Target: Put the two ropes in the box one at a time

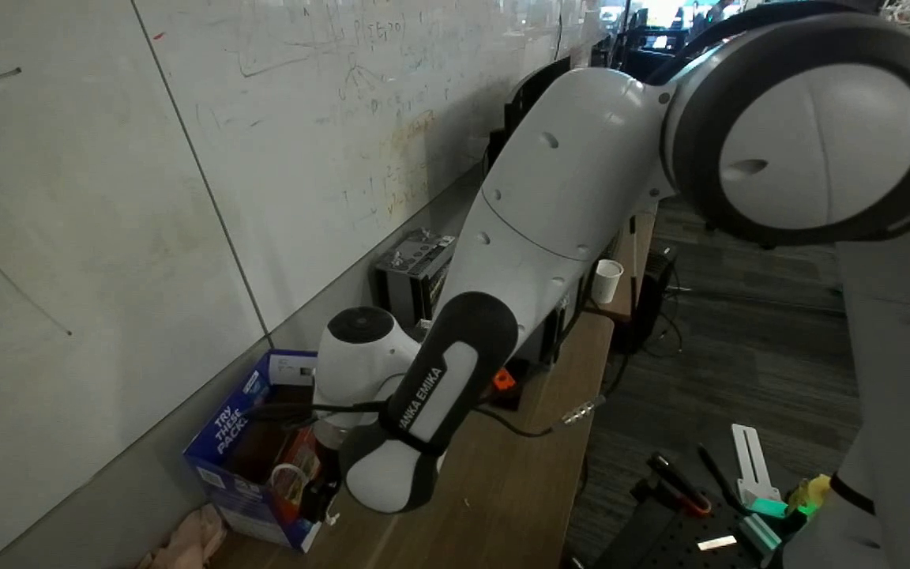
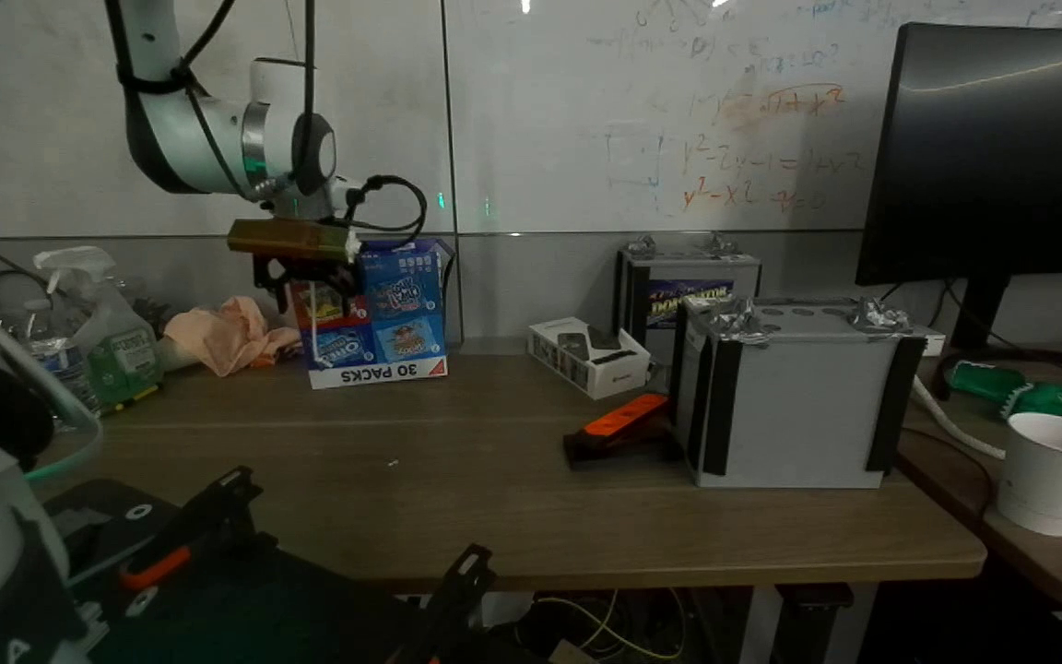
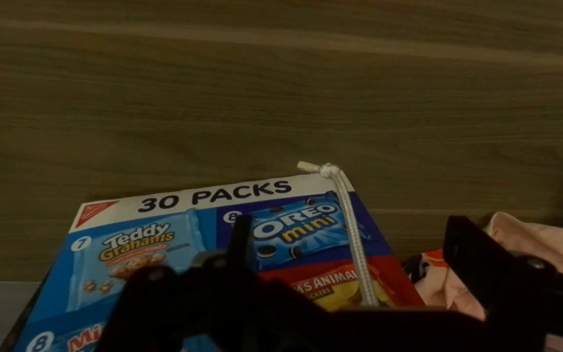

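The blue box [image 2: 407, 309] stands open at the top against the wall; it also shows in an exterior view [image 1: 238, 506] and the wrist view [image 3: 135, 249]. A white rope [image 3: 355, 239] hangs over the box's outer printed face, its knotted end near the bottom edge. It also shows in both exterior views [image 1: 287, 466] [image 2: 313, 314]. My gripper [image 3: 349, 230] is open above the box's near corner, its fingers spread on either side of the hanging rope with gaps; it shows also in an exterior view [image 2: 305, 277]. The second rope cannot be made out; the box's inside is mostly hidden.
A pink cloth [image 2: 231, 332] and a spray bottle [image 2: 112, 323] stand beside the box. A small white open carton [image 2: 591, 360], an orange-black tool [image 2: 623, 420] and grey device boxes [image 2: 789, 397] lie along the table. A whiteboard wall [image 2: 540, 138] is close behind.
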Available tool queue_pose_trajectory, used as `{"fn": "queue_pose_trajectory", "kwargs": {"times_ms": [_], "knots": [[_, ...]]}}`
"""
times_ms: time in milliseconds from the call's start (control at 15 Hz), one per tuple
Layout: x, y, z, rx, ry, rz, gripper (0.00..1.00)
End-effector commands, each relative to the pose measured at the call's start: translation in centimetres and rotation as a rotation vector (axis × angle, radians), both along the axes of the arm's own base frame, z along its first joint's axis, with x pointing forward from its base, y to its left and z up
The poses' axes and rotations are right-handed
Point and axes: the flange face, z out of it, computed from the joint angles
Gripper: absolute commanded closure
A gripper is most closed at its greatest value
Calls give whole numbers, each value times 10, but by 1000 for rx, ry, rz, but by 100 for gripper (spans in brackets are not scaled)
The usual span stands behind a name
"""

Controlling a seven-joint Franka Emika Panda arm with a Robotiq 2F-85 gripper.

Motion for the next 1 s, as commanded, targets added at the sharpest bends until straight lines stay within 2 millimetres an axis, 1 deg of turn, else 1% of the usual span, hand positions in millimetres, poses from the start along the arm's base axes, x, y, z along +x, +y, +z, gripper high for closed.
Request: {"fn": "queue_pose_trajectory", "kwargs": {"times_ms": [0,200,400,933], "knots": [[15,9,-6,20,-19,55,0],[23,14,-11,16,-33,69,0],[30,13,-18,15,-34,68,0],[36,14,-28,16,-27,70,0]]}}
